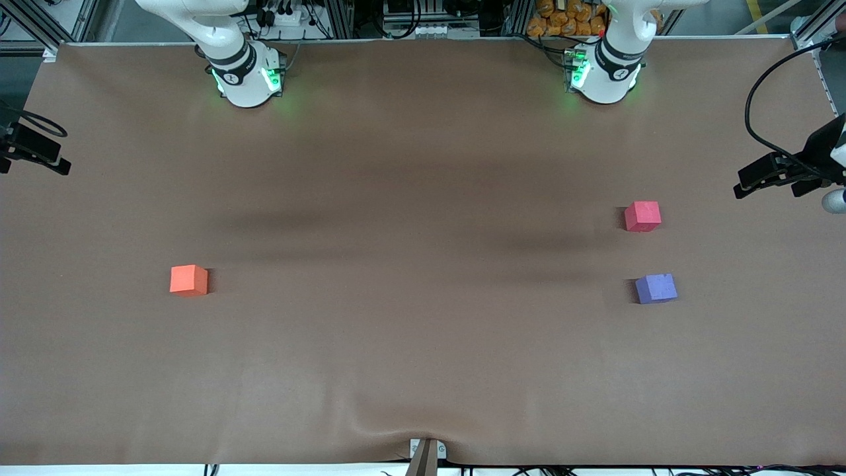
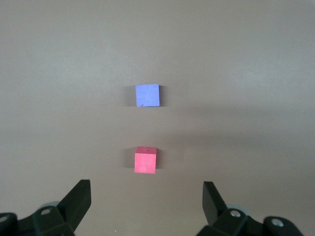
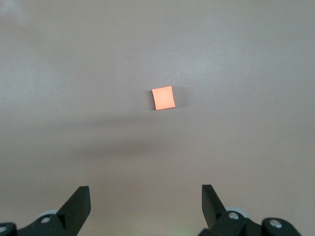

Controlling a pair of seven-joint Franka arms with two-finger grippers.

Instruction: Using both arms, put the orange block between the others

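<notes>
The orange block [image 1: 189, 279] [image 3: 163, 98] sits alone toward the right arm's end of the table. Toward the left arm's end lie the pinkish-red cube [image 1: 642, 216] [image 2: 145, 160] and, nearer the front camera, the blue-purple cube [image 1: 655, 288] [image 2: 147, 95], with a bare gap between them. My left gripper [image 2: 146, 196] hangs open high over the table, short of the red cube, nothing between its fingers. In the same way my right gripper [image 3: 145, 196] stands open well above the table with the orange block ahead of it. In the front view the arms' bases show; both grippers reach in too, the left at the right edge and the right at the left edge.
The brown table cover [image 1: 423, 344] has a wrinkle at its front edge by a small mount [image 1: 427, 453]. My black grippers [image 1: 786, 168] reach in at both ends of the table. Cables and orange objects lie past the edge by the arms' bases.
</notes>
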